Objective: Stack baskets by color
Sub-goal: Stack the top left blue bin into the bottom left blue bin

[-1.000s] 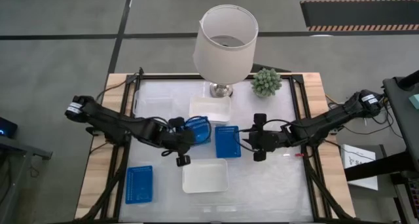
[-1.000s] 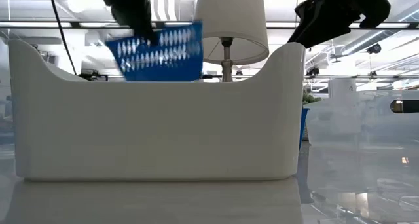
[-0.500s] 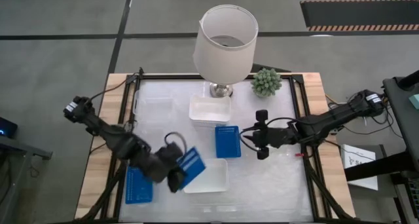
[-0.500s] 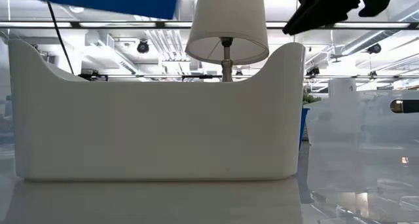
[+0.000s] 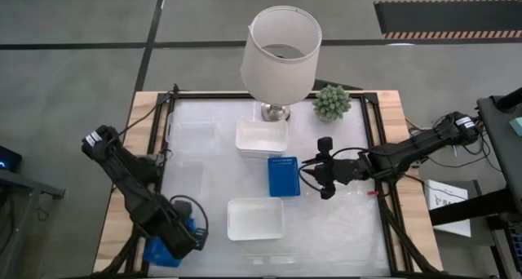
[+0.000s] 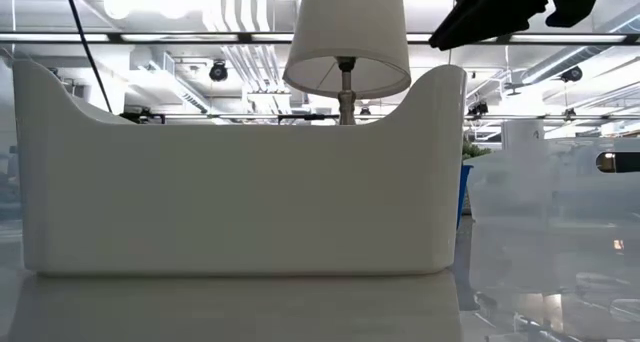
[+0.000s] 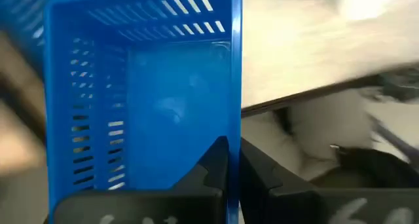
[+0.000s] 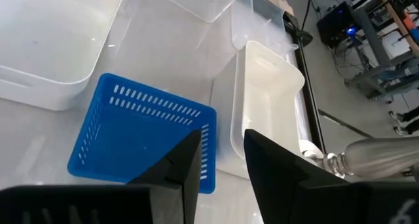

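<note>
The tabletop (image 5: 342,230) is viewed straight down from overhead, level from its surface close behind a white basket (image 6: 240,182), and closely from both wrists; the lamp (image 5: 281,46) is shared by overhead and level views.

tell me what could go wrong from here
The left claw pinches just one wall of a blue basket over the table's front-left corner, so it might tilt or drop off the edge. The right claw, fingers apart by another blue basket, might nudge it aside.
</note>
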Motion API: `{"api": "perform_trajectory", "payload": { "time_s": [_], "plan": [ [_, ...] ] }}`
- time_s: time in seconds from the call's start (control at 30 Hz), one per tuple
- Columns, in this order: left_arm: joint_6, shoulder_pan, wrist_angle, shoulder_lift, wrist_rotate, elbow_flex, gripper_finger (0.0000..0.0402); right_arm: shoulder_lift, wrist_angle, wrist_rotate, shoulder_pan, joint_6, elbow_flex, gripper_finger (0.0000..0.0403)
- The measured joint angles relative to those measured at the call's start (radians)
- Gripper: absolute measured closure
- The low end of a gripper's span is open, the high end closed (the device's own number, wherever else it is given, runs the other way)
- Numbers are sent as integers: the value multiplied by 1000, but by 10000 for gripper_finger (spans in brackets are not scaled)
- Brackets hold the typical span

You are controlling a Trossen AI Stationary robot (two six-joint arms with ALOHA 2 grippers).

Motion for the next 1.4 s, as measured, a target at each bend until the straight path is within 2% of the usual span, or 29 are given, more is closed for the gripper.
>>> {"api": "perform_trajectory", "payload": {
  "time_s": [0.07, 0.13, 0.6, 0.8, 0.87, 1.07, 1.4],
  "plan": [
    [-54, -15, -38, 22, 74, 0, 402, 0, 1, 0, 0, 0, 0, 294],
    [-72, -23, -70, 43, 94, -2, 402, 0, 4, 0, 0, -1, 0, 296],
    [-113, -17, -173, 116, 80, -2, 402, 0, 22, 0, 0, -6, -2, 301],
    [-113, -17, -198, 116, 7, -8, 398, 0, 22, 0, 0, -4, -2, 301],
    [-112, -17, -197, 116, -22, -24, 389, 0, 22, 0, 0, -1, -2, 299],
    [-105, -17, -197, 116, -24, -70, 342, 0, 22, 0, 0, 3, -3, 301],
    [-56, -17, -187, 111, -24, -62, 270, 0, 21, -1, 0, 5, -5, 298]
  ]
}}
